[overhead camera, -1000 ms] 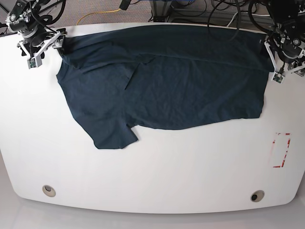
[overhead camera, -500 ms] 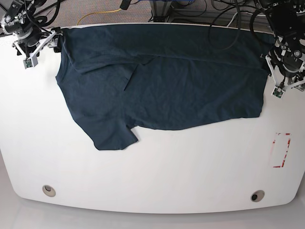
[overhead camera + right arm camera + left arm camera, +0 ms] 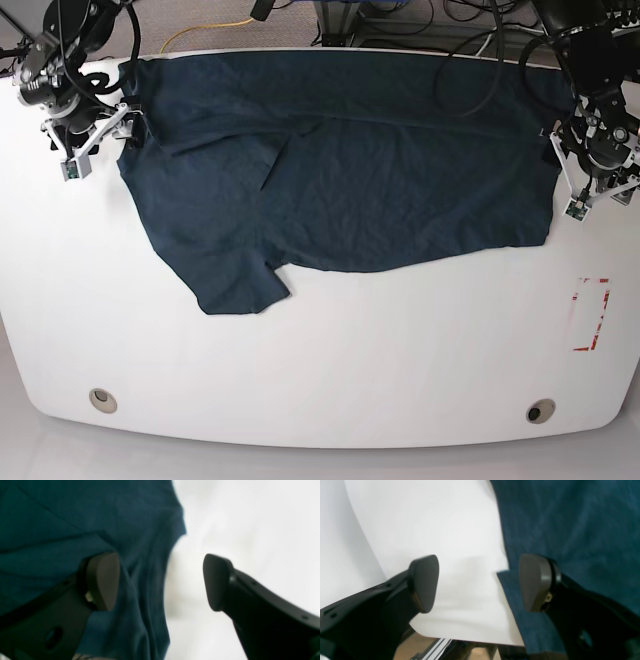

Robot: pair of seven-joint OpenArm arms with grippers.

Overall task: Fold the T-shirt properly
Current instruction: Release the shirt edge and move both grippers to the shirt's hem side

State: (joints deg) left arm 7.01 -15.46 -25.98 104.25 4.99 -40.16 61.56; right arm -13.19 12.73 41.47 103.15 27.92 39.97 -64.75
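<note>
Across the white surface [image 3: 330, 340] I see the T-shirt [image 3: 350, 170] lying long from side to side between my left gripper [image 3: 580, 185] and right gripper [image 3: 95, 135], both jaws wide, holding nothing.

Even, bright overhead light washes the glossy white tabletop [image 3: 330, 340], with faint shadows; the base view bows at its edges; both wrist views are soft, the dark teal cotton T-shirt [image 3: 62, 525] smeared by blur.
</note>
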